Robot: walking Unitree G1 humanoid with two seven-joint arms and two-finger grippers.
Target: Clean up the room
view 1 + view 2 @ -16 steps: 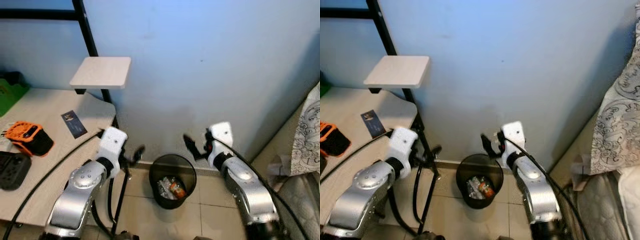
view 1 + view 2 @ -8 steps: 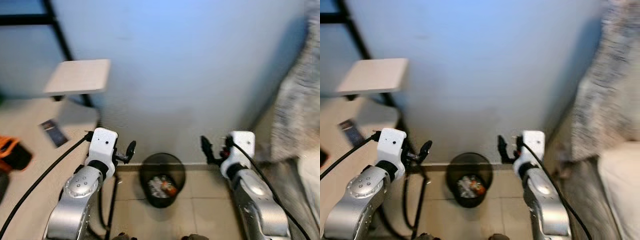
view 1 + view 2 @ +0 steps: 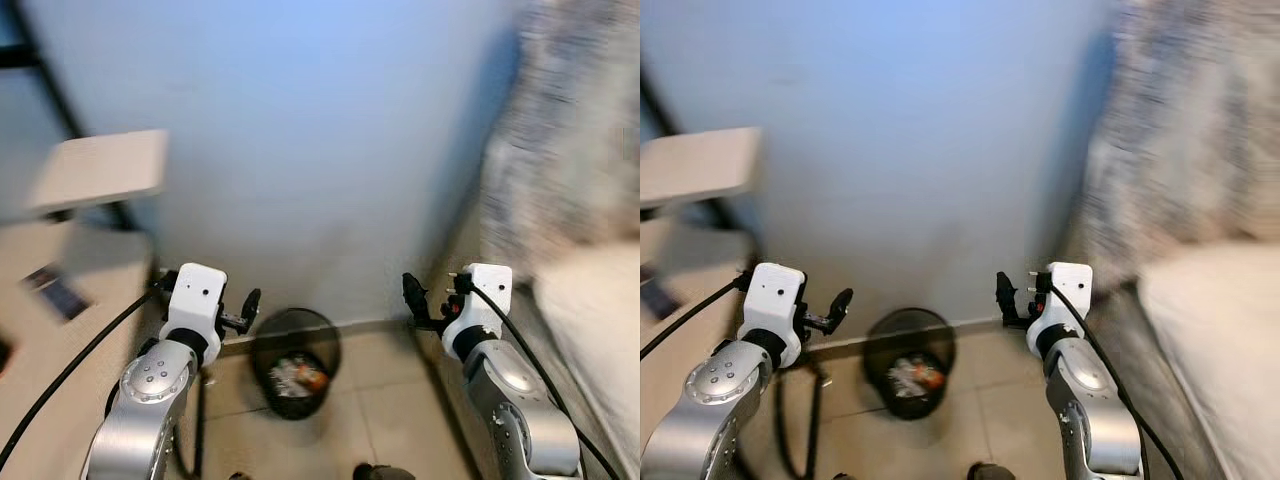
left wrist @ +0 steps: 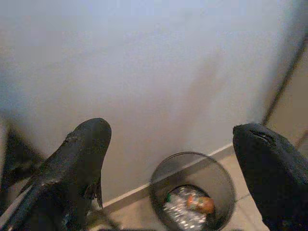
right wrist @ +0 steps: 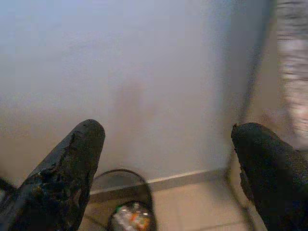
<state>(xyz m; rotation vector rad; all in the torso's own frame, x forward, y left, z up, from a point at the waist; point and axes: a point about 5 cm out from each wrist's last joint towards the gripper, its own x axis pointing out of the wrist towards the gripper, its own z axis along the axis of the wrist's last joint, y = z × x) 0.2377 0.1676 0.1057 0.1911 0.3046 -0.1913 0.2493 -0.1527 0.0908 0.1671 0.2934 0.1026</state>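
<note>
A: Entry, left to right. Tabletop (image 3: 70, 300) at 9 o'clock, blurred; a small dark card (image 3: 52, 290) lies on it, and a pale shelf (image 3: 98, 168) juts out above. Left end effector (image 3: 248, 306) held out at about 8 o'clock, fingers (image 4: 79, 159) spread well apart, nothing between them

B: Task thing?

A: The black mesh bin (image 3: 294, 362) on the floor at 6 o'clock, against the blue wall (image 3: 300, 150). It holds crumpled wrappers (image 3: 296, 373), one piece orange. Both wrist views look down towards it

B: Right side?

A: Right end effector (image 3: 414, 298) at 4 o'clock, fingers (image 5: 77, 163) also wide apart and empty. Bed (image 3: 590, 300) with a patterned cover at 3 o'clock, heavily smeared

B: Progress?

A: Judgement only: some rubbish sits in the bin, so part of the tidying looks done. Both end effectors carry nothing, so the next item is not yet picked up. What remains cannot be counted from here

B: Unclear points?

A: The tabletop is cut off at the frame edge and too blurred to list its contents. The bed's surface is unreadable. The wrappers cannot be identified. Dark shapes at the bottom edge, near 6 o'clock, are too cropped to name
</note>
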